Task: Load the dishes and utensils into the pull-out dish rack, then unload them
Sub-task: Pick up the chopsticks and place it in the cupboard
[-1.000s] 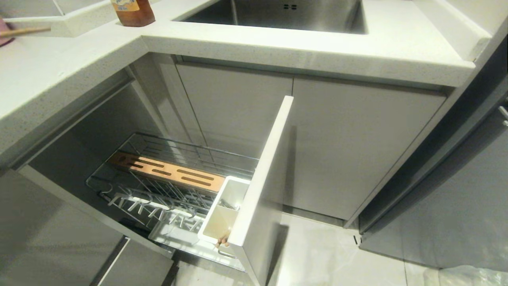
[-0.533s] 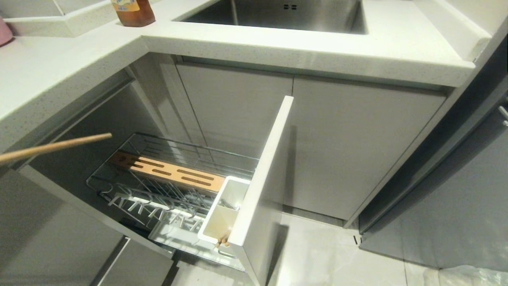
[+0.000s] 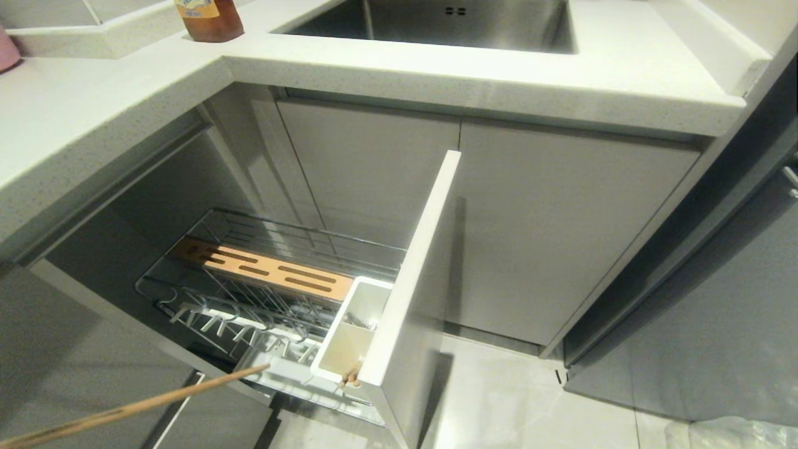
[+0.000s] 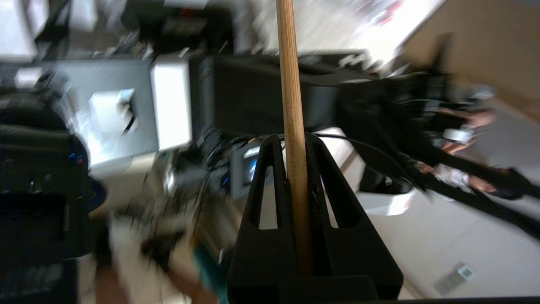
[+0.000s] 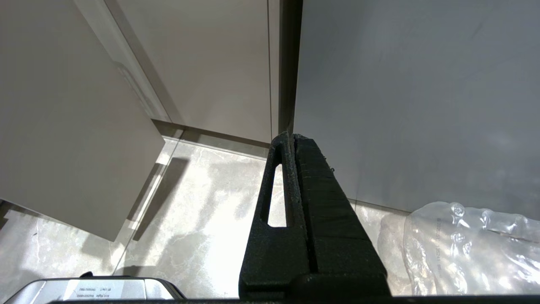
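Chopstick (image 4: 291, 105) clamped between the left gripper (image 4: 294, 141) fingers (image 4: 325, 185), running lengthwise along the gripper's axis and sticking well out past the fingertips. In the head view the left gripper itself is out of frame; only the chopstick (image 3: 137, 405) shows, entering at the lower left corner and angling up and right, tip just at the near edge of the pull-out dish rack (image 3: 274, 299). Whether the tip touches the wire: can't tell. Rack is pulled out from under the bench (image 3: 474, 75), slotted wood strip (image 3: 262, 271) along its far side, white utensil box (image 3: 349, 337) against the front panel (image 3: 411, 268). Two wooden tips (image 3: 349, 377) poke out at the box's near corner. Right gripper (image 5: 291, 139) has its fingers pressed together, holding nothing, pointing mostly level, slightly down, toward the cabinet doors (image 5: 211, 63) and the grey panel beside them; crumpled clear plastic (image 5: 464, 245) beside it. Sink (image 3: 436, 25) and an amber bottle (image 3: 209, 19) on the bench.
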